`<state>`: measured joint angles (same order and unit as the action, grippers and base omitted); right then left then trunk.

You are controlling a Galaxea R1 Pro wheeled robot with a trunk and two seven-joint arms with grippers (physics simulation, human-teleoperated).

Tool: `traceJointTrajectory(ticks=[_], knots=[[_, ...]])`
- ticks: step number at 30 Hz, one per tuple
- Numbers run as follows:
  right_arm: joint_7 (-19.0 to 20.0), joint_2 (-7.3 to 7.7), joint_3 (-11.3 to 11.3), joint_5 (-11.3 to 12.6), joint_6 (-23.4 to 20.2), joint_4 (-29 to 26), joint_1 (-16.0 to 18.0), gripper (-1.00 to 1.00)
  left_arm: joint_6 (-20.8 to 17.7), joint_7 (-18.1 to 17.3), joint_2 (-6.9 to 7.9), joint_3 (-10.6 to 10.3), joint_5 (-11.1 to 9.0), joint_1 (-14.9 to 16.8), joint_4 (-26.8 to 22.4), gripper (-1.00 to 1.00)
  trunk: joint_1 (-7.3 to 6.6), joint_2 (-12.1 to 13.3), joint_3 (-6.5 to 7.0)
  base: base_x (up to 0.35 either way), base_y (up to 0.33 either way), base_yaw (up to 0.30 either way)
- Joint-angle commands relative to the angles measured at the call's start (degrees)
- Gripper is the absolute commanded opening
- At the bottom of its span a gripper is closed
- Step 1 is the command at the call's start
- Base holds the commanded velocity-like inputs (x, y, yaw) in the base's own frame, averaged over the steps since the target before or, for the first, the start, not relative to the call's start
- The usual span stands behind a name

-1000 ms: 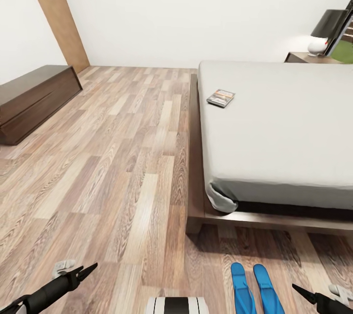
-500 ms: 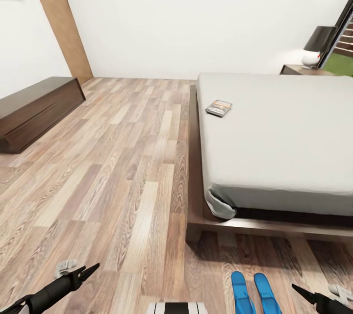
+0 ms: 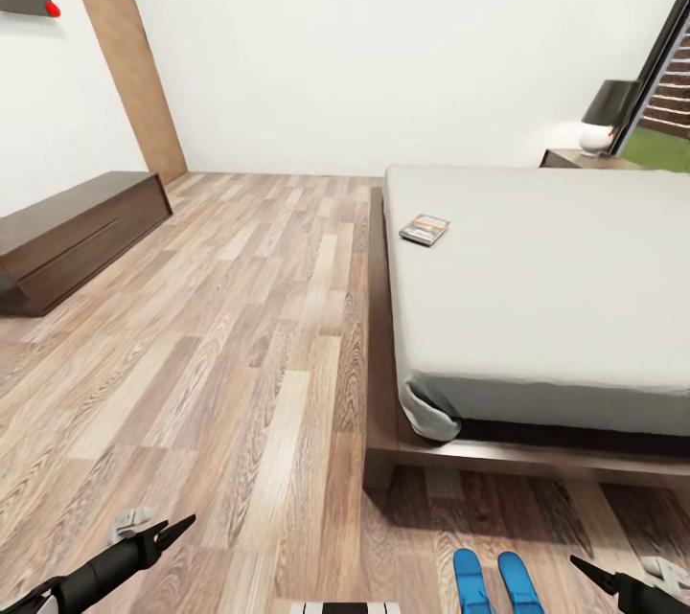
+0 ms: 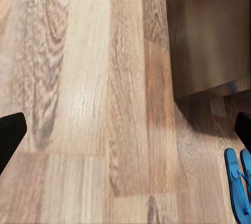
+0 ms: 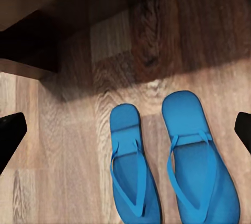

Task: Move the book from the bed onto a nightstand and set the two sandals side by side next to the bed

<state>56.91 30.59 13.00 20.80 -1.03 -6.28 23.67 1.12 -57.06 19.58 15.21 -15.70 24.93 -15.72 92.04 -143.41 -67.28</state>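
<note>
The book (image 3: 425, 229) lies flat on the pale grey mattress of the bed (image 3: 546, 288), near its left edge. The two sandals (image 3: 495, 583), bright blue, lie side by side on the floor by the bed's foot, close to my right gripper (image 3: 586, 571). In the right wrist view both sandals (image 5: 167, 166) sit between the widely spread fingers (image 5: 10, 135), so that gripper is open and holds nothing. My left gripper (image 3: 171, 530) hangs open over bare floor, its fingers (image 4: 9, 136) far apart. A nightstand (image 3: 580, 158) stands beyond the bed's far right corner.
A long dark low bench (image 3: 81, 229) stands against the left wall. A lamp (image 3: 606, 114) sits on the nightstand, with a window (image 3: 671, 87) beside it. Wood-plank floor (image 3: 249, 327) stretches wide between bench and bed. The bed's dark frame corner (image 4: 209, 30) is near my left gripper.
The head view has tilted upward, so bed, book, bench and sandals sit lower in the picture. Both arms keep their places in the view, and nothing in the room has moved.
</note>
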Motion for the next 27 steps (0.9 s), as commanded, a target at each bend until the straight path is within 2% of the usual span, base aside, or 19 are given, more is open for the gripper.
traceJointTrajectory(ticks=[1,7,14,27], knots=[[0.2,0.00,0.4,-0.2,-0.1,0.0,0.0,1.00,0.1,-0.2,0.00,-0.1,-0.2,0.0,0.1,1.00,-0.03,0.0,0.18,0.000,0.000,0.000],[0.1,0.00,0.4,-0.2,-0.1,0.0,0.0,1.00,0.1,-0.2,-0.70,-0.1,-0.2,0.0,0.1,1.00,-0.19,0.1,1.51,0.000,0.000,0.000],[0.1,-0.02,0.3,-0.3,-0.1,0.0,0.1,1.00,0.1,-0.2,-0.85,-0.1,-0.2,0.0,0.1,1.00,-0.37,0.2,3.06,0.000,0.000,0.000],[0.0,-0.08,0.4,-0.3,-0.1,0.1,0.0,1.00,0.0,-0.1,-0.86,-0.1,-0.2,0.0,0.1,1.00,-3.23,5.4,5.40,0.000,0.000,0.000]])
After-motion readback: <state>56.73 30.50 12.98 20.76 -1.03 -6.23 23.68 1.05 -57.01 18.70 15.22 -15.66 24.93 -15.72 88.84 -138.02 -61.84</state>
